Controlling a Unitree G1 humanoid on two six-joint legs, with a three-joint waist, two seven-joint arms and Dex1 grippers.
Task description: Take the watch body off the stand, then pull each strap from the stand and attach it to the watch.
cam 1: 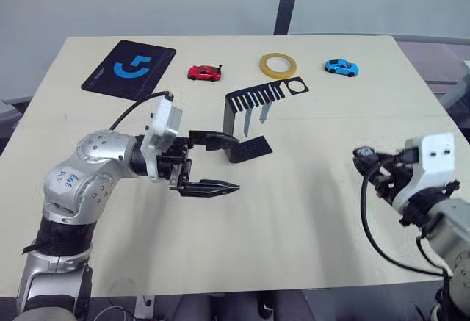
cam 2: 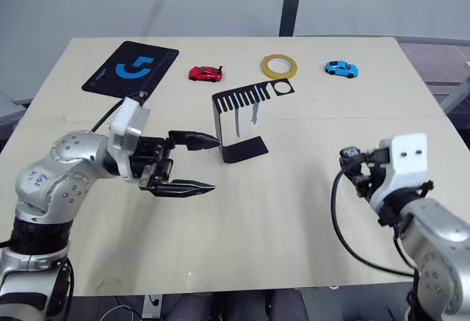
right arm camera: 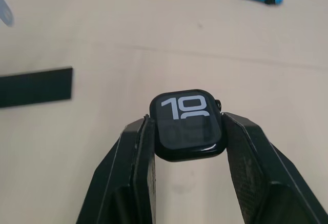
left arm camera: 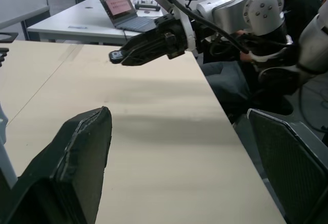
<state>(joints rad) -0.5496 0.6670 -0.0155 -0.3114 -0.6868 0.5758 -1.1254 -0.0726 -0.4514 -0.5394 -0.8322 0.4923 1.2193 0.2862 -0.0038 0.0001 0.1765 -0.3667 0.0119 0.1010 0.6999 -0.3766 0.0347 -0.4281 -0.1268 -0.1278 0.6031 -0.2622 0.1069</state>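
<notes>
The right gripper (right arm camera: 188, 131) was closed on the watch body (right arm camera: 188, 124), one black finger pressed against each side of the case, and the dark screen faced the wrist camera with white digits across its upper half. It was held above the bare tabletop on the robot's right, well apart from the stand (cam 1: 248, 119). In the left wrist view the same gripper (left arm camera: 119, 56) reached in over the table edge with the watch at its tip.

The left gripper (cam 1: 229, 164) was spread wide and held nothing. Its upper finger (cam 1: 213, 139) pointed at the stand's upright post and seemed to reach or nearly reach it, though contact could not be judged from the head views; the lower finger (cam 1: 209, 187) hung over open table.

The stand stood near the middle of the table (cam 1: 294, 233), flat base toward the robot, its slotted top plate with the hole reaching away. Two pale straps (cam 1: 255, 117) hung down from the slots, side by side.

Along the far edge lay a black mat with a blue logo (cam 1: 129, 65), a red toy car (cam 1: 204, 73), a roll of yellow tape (cam 1: 278, 65) and a blue toy car (cam 1: 341, 67). A person sat behind the right arm in the left wrist view, beside a desk with an open laptop (left arm camera: 118, 4).
</notes>
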